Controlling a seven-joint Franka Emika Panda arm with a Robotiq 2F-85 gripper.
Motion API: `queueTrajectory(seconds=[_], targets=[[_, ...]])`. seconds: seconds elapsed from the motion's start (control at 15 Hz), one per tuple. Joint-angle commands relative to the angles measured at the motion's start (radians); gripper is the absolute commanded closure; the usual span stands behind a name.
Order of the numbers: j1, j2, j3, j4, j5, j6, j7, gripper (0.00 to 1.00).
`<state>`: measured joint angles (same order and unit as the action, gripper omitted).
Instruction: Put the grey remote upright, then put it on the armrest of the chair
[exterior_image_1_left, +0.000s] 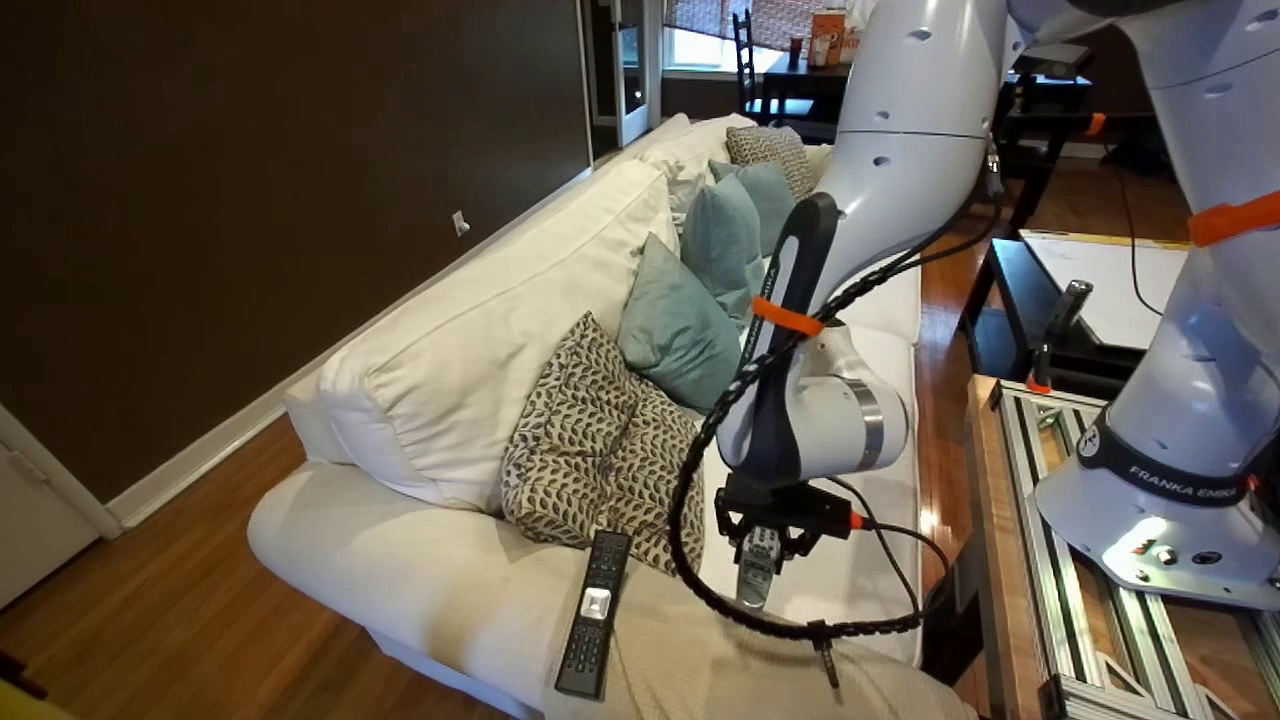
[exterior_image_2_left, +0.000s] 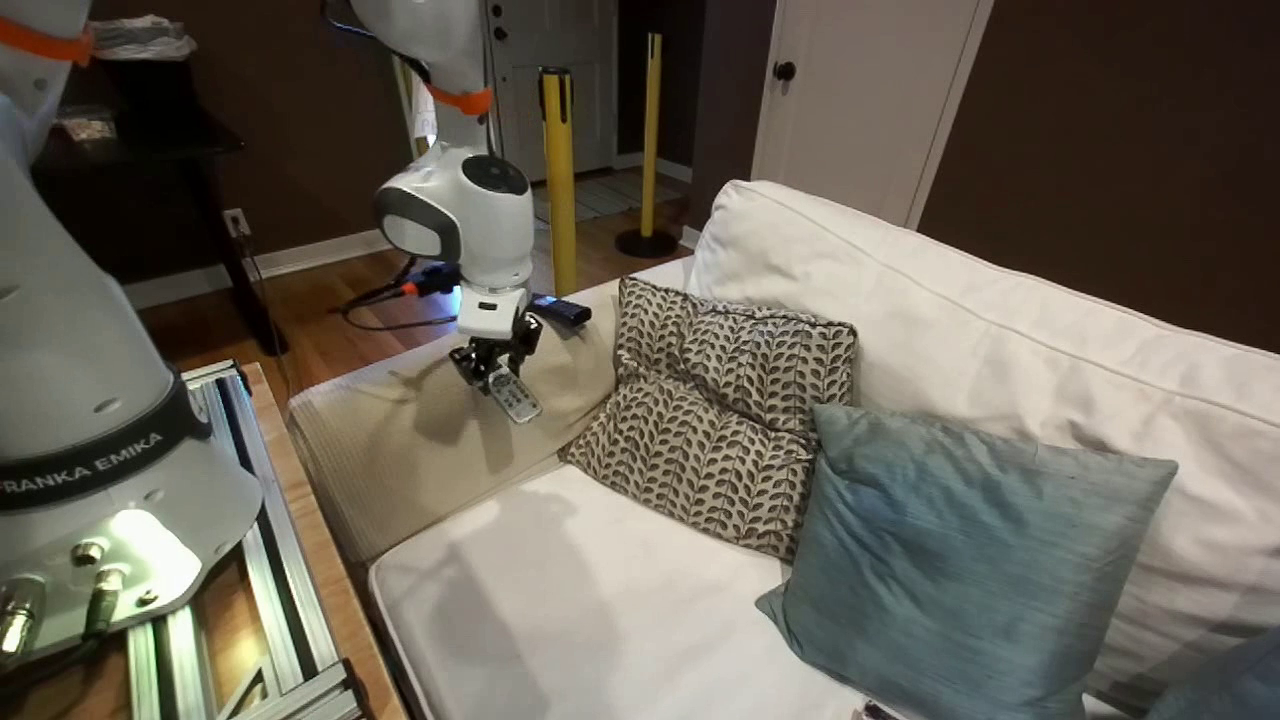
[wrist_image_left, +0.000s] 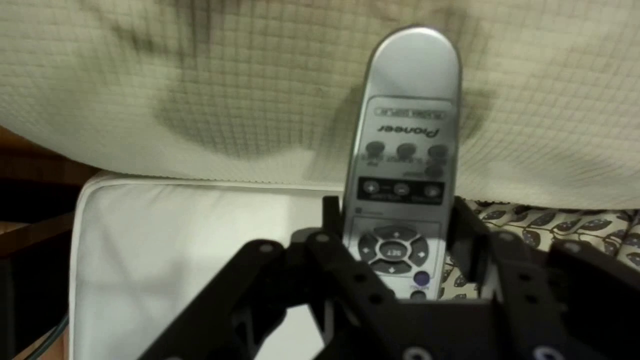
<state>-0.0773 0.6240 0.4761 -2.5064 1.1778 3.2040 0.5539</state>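
Observation:
The grey remote (exterior_image_1_left: 755, 578) is held by my gripper (exterior_image_1_left: 765, 545), with one finger on each long side. It also shows in an exterior view (exterior_image_2_left: 517, 398), tilted, its free rounded end pointing down and away from the gripper. In the wrist view the remote (wrist_image_left: 407, 130) shows its buttons and "Pioneer" label, and its lower end is hidden by my gripper (wrist_image_left: 397, 225). The remote is above the inner side of the white armrest (exterior_image_1_left: 400, 560), apart from it, with shadows on the cover. The armrest also shows in an exterior view (exterior_image_2_left: 390, 440) and the wrist view (wrist_image_left: 250, 85).
A longer black remote (exterior_image_1_left: 593, 615) lies on the armrest; it also shows in an exterior view (exterior_image_2_left: 562, 310). A leaf-patterned pillow (exterior_image_2_left: 700, 420) leans beside the armrest. Blue pillows (exterior_image_2_left: 970, 540) stand farther along the sofa. A cable (exterior_image_1_left: 690, 560) loops below the wrist, near the armrest.

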Motion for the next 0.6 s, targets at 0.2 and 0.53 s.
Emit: queueTrajectory(seconds=[0.2,0.53], targets=[[0.326,-0.076,-0.136,-0.030,0.042,0.078,0.154,0.72],[0.459,-0.074,-0.247,0.007,0.009,0.063,0.223,0.72]])
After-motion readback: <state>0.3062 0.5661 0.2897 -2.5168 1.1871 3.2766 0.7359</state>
